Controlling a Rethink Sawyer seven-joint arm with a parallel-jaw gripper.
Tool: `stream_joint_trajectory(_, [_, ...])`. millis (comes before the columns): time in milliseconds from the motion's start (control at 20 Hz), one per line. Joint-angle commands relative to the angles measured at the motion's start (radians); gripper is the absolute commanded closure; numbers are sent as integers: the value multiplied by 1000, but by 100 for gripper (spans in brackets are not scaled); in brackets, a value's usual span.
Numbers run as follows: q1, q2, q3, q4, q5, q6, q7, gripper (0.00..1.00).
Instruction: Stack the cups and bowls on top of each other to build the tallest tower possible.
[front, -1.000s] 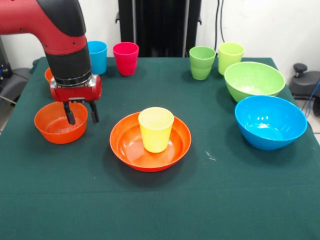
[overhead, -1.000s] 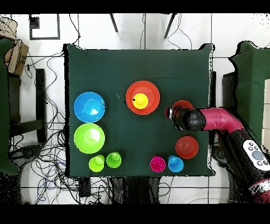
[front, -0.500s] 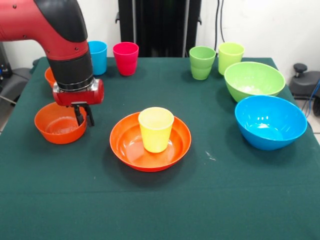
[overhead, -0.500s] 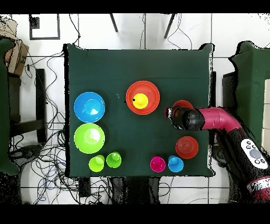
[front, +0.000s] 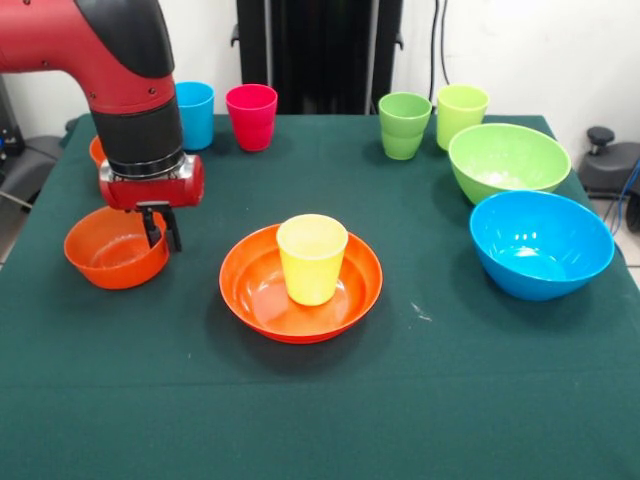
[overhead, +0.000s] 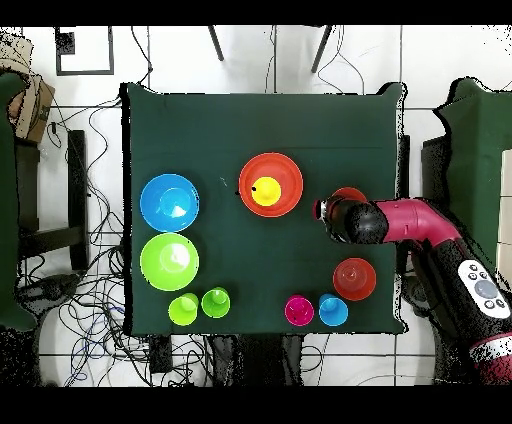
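A yellow cup (front: 312, 258) stands upright in the wide orange bowl (front: 240, 290) at the table's middle; overhead they are the yellow cup (overhead: 265, 192) and wide bowl (overhead: 288, 172). To its left sits a small orange bowl (front: 105, 262), and my gripper (front: 161, 230) is shut on that bowl's right rim. Overhead, the arm covers most of this small bowl (overhead: 350, 194). A second small orange bowl (front: 96, 150) peeks out behind the arm. The blue cup (front: 196, 113) and pink cup (front: 251, 116) stand at the far edge.
Two green cups (front: 404, 125) (front: 461, 112) stand at the far right. Beside them lie the large lime bowl (front: 508, 160) and, nearer, the large blue bowl (front: 541, 243). Overhead, the second small orange bowl (overhead: 355, 278) lies close to the arm.
The fingers went from open around the small orange bowl's rim to shut on it. The bowl has shifted slightly left with the gripper.
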Motion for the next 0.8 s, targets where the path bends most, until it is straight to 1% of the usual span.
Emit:
stream_joint_trajectory(50, [47,6,-41,-39,-73,-31,-156,100])
stream_joint_trajectory(200, [49,-33,-48,0,-68,-34,-131,100])
stream_joint_trajectory(600, [39,-153,-44,114,-20,-11,-94,100])
stream_joint_trajectory(650, [35,-191,-40,147,-7,-8,-86,100])
stream_joint_trajectory(800, [47,-236,-42,168,5,5,-70,100])
